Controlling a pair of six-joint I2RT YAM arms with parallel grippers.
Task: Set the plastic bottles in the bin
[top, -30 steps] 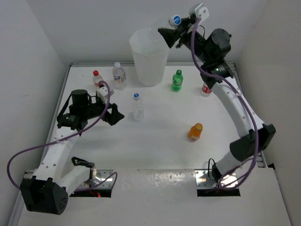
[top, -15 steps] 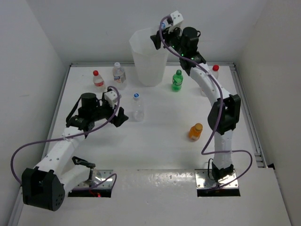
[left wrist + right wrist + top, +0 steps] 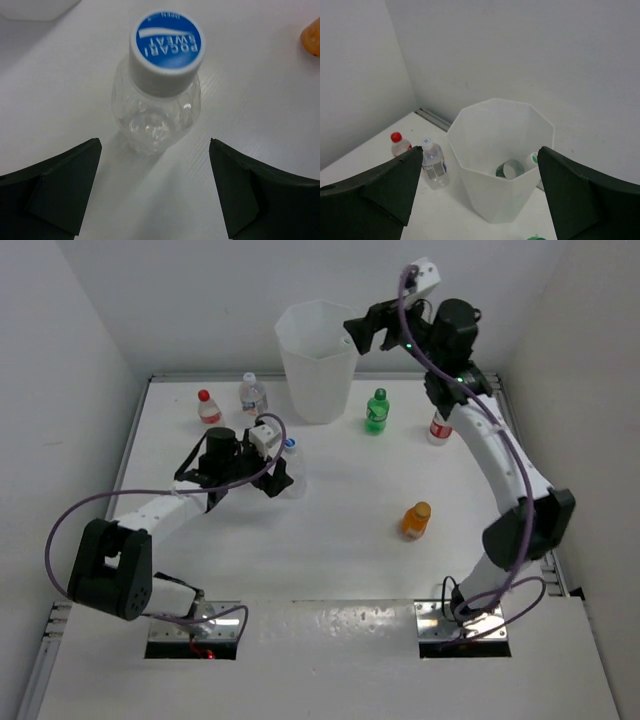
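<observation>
We see the left pincer spread open low over the surface. Its two fingers flank, without touching, an upright blue-capped bottle that stands between and just ahead of their tips. The right pincer is raised, open and empty, with the bin below and ahead of it holding bottles inside. Lower left of that pincer, beside the bin, stand a red-capped bottle and a clear bottle, while the green bottle and orange bottle stand back toward its base.
</observation>
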